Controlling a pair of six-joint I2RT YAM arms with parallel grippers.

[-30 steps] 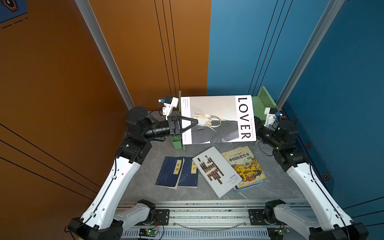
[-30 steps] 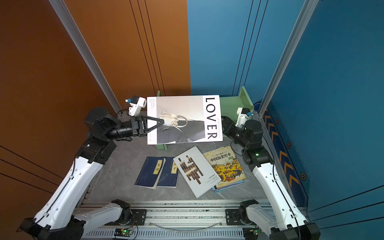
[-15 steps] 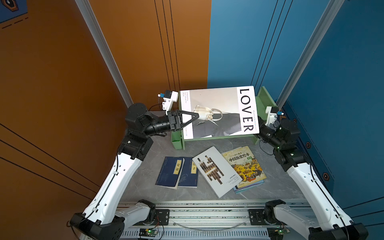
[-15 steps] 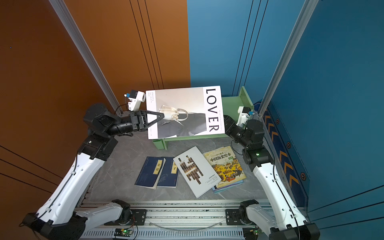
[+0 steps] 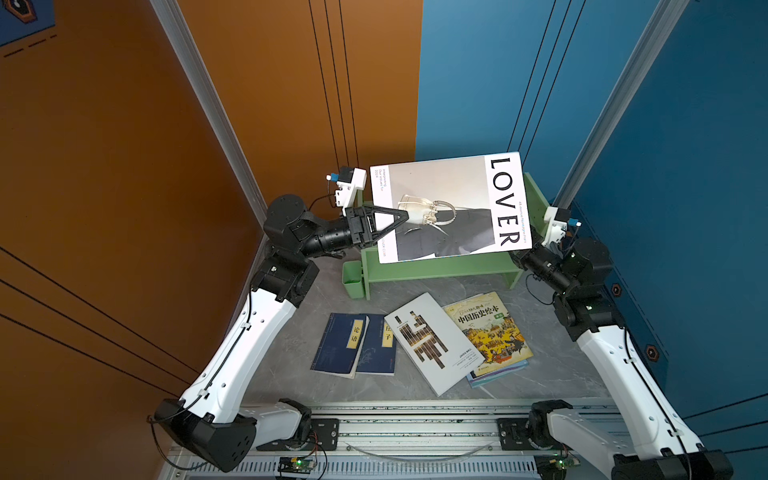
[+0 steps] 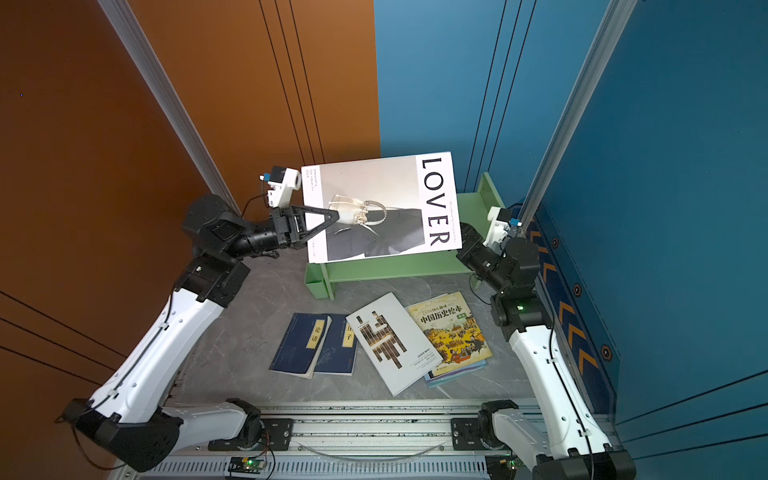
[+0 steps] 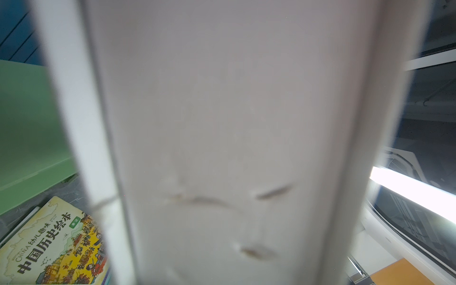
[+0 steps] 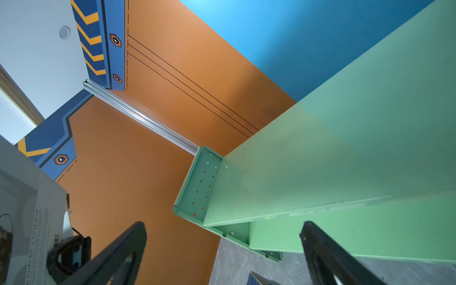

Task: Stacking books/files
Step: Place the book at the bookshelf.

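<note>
Right now my left tool [image 5: 405, 214] is clamped on the short edge of the LOVER book [image 5: 457, 195], with one finger across the cover and the other hidden beneath. The book hangs clear of the surface [image 5: 324, 299], cover up and slightly tilted, over the green shelf [image 5: 440, 266] at the back. In the left wrist camera its pale side fills most of the view, blurred.

My right tool [image 8: 223, 225] has its jaws wide apart with nothing between them. In both top views it is hidden under the book's far corner, by the end of the shelf.

Down on the surface, the navy books [image 5: 340, 340] lie side by side, one overlapping the other. Just beside them is the barred book [image 5: 428, 343], lying partly over the yellow book [image 5: 490, 332]. The yellow book rests on the blue book [image 5: 505, 369], of which only an edge shows.
</note>
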